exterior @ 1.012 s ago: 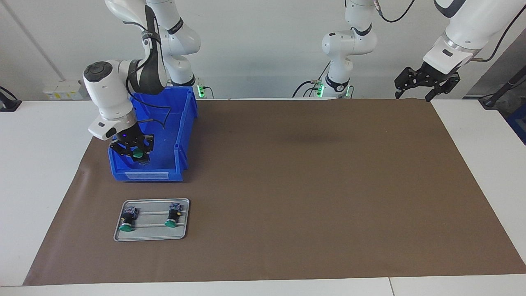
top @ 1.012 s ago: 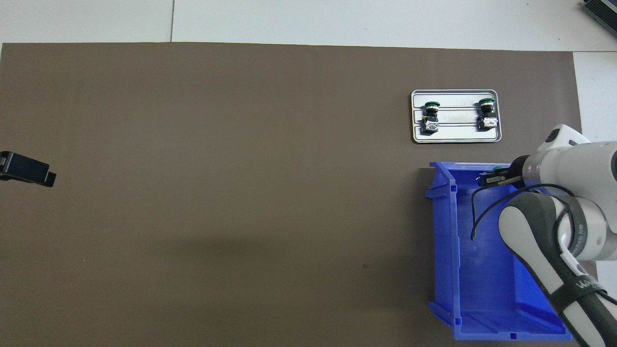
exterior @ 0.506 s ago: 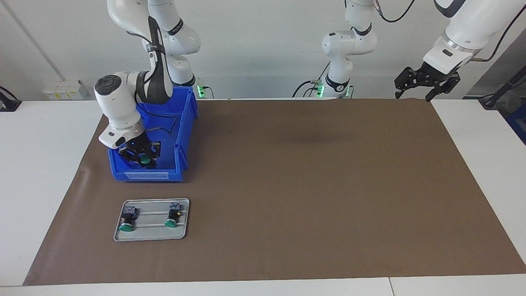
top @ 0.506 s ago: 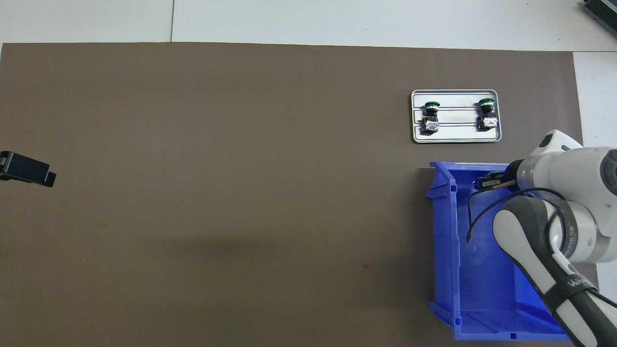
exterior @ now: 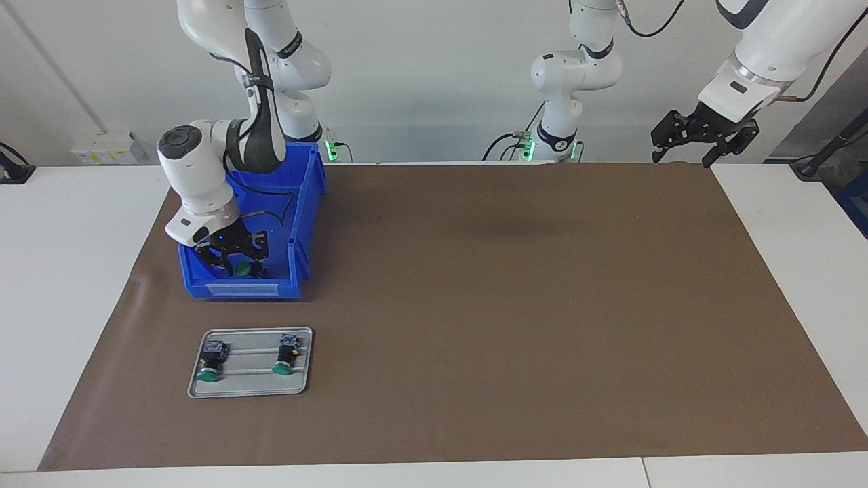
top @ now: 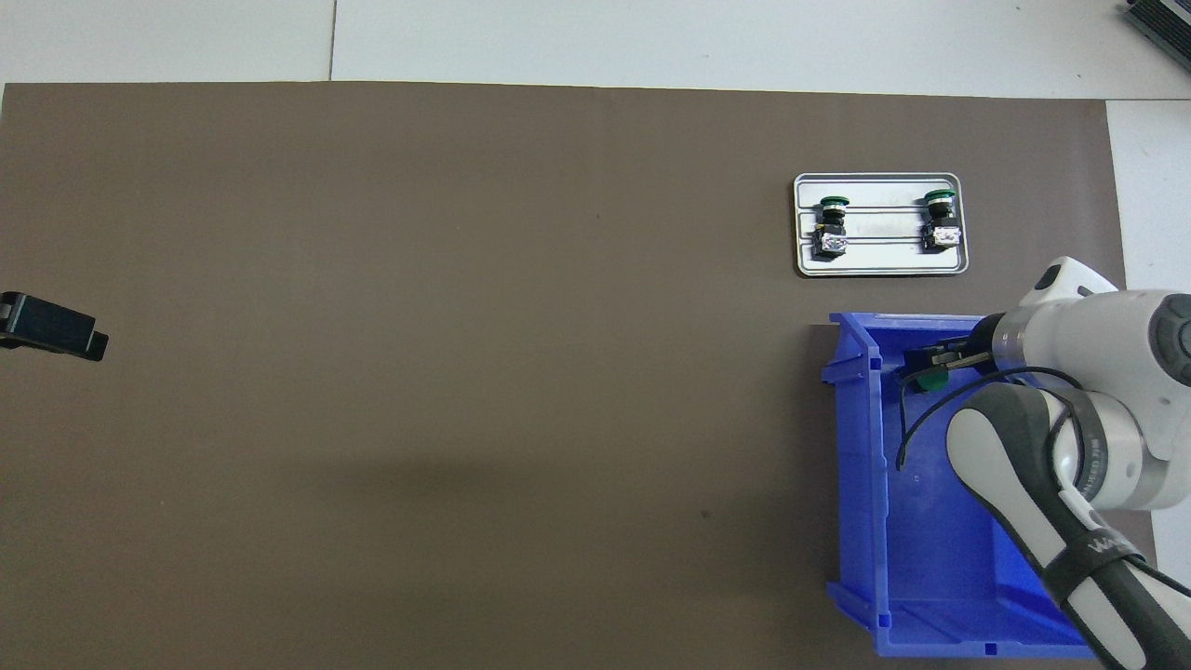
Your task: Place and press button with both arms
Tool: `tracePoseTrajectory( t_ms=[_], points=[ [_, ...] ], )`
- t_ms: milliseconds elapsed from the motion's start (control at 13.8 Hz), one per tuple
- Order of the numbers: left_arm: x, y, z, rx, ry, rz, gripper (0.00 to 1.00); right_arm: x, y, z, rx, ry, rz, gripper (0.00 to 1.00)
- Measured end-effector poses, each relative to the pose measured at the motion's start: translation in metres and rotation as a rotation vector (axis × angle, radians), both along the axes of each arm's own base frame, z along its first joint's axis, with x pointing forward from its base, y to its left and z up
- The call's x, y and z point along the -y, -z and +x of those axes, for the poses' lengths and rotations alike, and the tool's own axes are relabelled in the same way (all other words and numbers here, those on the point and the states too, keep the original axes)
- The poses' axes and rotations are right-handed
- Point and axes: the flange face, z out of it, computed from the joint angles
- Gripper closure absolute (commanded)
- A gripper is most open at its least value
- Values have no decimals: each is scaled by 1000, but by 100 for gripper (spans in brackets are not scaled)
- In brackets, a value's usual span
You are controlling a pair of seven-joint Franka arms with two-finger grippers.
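Observation:
My right gripper (exterior: 234, 261) reaches down into the blue bin (exterior: 302, 224), at the bin's end farthest from the robots. A green-capped button (exterior: 243, 269) shows right at its tip, low in the bin. I cannot tell whether it is held. In the overhead view the green cap (top: 926, 382) lies just beside the right gripper (top: 944, 354). Two more buttons (exterior: 211, 362) (exterior: 286, 356) lie on the grey tray (exterior: 251, 386). My left gripper (exterior: 704, 139) waits open in the air over the left arm's end of the mat.
The tray (top: 879, 268) lies just farther from the robots than the bin (top: 856, 465), both at the right arm's end of the brown mat (exterior: 508, 305). A black cable loops from the right arm into the bin. The left gripper's tip (top: 51, 326) shows at the overhead view's edge.
My right gripper has opened wider, but I cannot tell whether it has let go of the green-capped button. The cap now sits lower, still right at the tip. The left arm has not moved.

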Motion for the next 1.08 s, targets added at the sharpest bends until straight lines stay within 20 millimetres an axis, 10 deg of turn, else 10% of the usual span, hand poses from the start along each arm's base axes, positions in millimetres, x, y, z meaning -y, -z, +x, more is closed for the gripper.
tracePoseTrajectory(
  t_ms=[361,1084],
  points=[
    [0,0,0,0,0,0,0,-4,-28,13,31,57,8,0],
    [0,0,0,0,0,0,0,12,-174,40,2,273,29,0]
  ],
)
